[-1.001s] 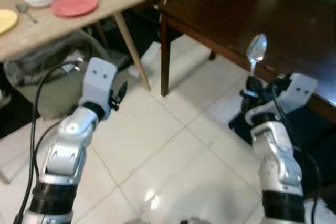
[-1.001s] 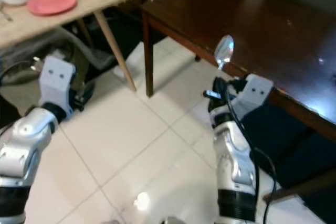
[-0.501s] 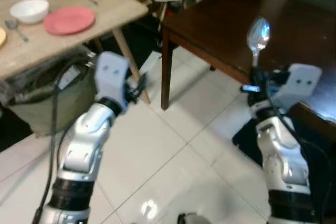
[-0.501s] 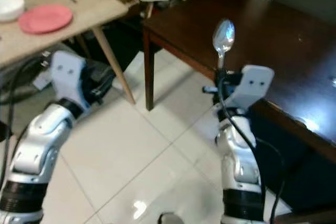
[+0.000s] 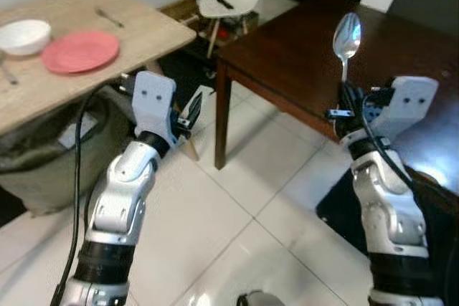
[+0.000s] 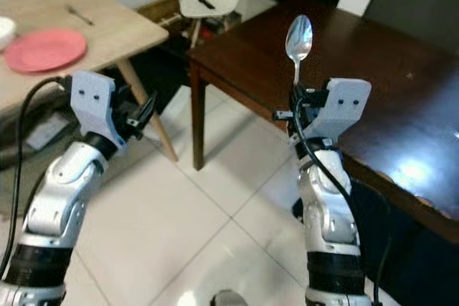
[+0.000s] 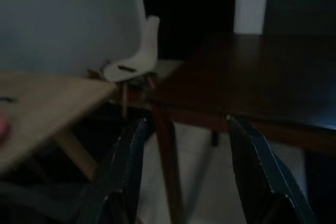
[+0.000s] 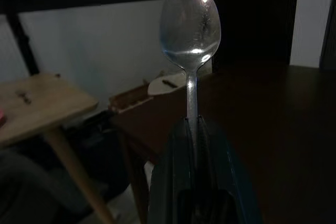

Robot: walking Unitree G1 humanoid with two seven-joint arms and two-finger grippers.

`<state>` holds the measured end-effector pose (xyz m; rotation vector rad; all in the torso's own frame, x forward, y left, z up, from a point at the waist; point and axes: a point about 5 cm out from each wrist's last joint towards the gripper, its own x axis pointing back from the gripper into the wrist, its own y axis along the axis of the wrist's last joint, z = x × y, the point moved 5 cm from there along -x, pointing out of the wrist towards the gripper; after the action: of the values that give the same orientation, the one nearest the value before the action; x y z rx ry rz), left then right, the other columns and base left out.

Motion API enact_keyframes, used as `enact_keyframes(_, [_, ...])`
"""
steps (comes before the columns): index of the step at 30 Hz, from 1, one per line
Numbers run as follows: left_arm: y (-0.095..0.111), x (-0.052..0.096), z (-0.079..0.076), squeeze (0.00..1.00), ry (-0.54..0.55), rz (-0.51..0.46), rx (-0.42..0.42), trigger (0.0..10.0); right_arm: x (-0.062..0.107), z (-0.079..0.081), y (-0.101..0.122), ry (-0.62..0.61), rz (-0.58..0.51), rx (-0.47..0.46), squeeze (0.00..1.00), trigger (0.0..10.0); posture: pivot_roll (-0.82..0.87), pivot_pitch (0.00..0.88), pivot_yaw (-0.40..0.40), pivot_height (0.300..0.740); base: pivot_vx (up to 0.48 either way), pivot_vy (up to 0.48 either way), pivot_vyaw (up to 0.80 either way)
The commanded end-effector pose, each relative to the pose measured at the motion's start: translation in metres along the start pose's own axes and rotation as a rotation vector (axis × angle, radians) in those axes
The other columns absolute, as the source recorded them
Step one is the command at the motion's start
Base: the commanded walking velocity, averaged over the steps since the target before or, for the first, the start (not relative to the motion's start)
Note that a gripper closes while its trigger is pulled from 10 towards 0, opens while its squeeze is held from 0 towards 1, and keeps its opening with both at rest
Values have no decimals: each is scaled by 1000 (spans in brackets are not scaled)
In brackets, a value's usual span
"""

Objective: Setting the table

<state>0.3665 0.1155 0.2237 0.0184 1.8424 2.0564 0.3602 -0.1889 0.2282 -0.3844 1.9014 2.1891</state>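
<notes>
Right end effector (image 8: 193,129) is clamped on the spoon (image 5: 346,37) handle, bowl upright, right of frame over the dark bench (image 5: 301,48). Spoon looks light, stiff and slick; the low handle grip could let it pivot. Left end effector (image 7: 184,156) hangs apart, empty, near the light bench (image 5: 136,23) holding a pink plate (image 5: 80,51).

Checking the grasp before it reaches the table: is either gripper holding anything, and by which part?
The right gripper holds a metal spoon by the lower handle, bowl pointing up. The left gripper is open, with nothing between its jaws.
</notes>
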Motion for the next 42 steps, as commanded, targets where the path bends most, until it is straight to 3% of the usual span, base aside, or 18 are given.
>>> enact_keyframes(1, [-3,4,13,0,45,2,-42,10000,0,9,-8,19,20,-42,0,10000,-118,0,38,740,390,0,0])
enact_keyframes(15, [5,-1,26,0,80,-28,-62,10000,-2,12,-11,34,25,-72,0,10000,-103,0,44,740,389,0,0])
enact_keyframes(42, [6,-4,24,0,72,-37,-58,10000,-5,2,-10,-24,10,-69,0,10000,-101,0,54,740,387,0,0])
